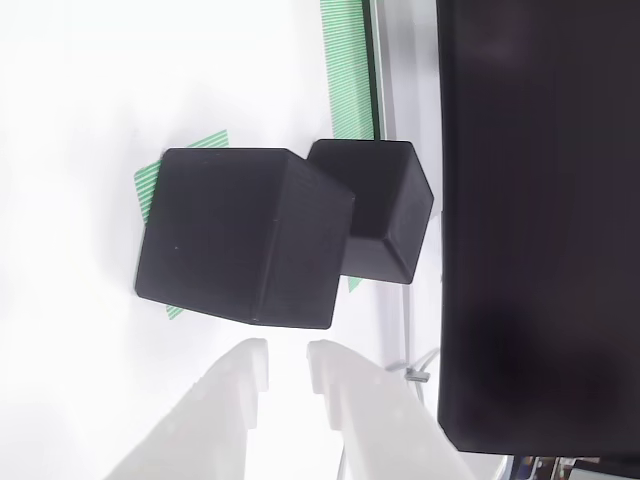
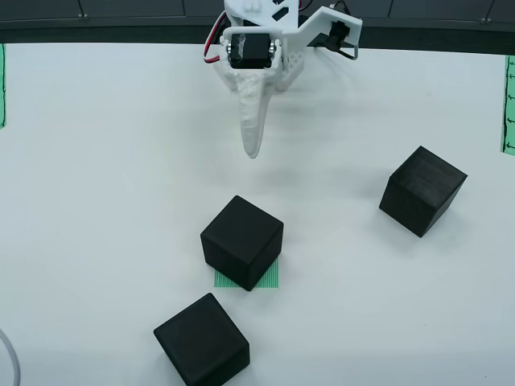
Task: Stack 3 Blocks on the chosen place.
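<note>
My gripper (image 2: 253, 149) hangs slightly parted and empty, well apart from the right-hand cube (image 2: 422, 190) in the view from above.

green patch (image 2: 272, 277) mostly hidden under block (image 2: 241, 241)

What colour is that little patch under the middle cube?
Green tape patch with fine white stripes, clearest in the view from above.

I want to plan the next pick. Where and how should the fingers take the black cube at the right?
Probably from above, closing on two opposite side faces of the right cube. It stands rotated on the table, so the gripper should turn to match. It stands apart from the others, sides free.
</note>
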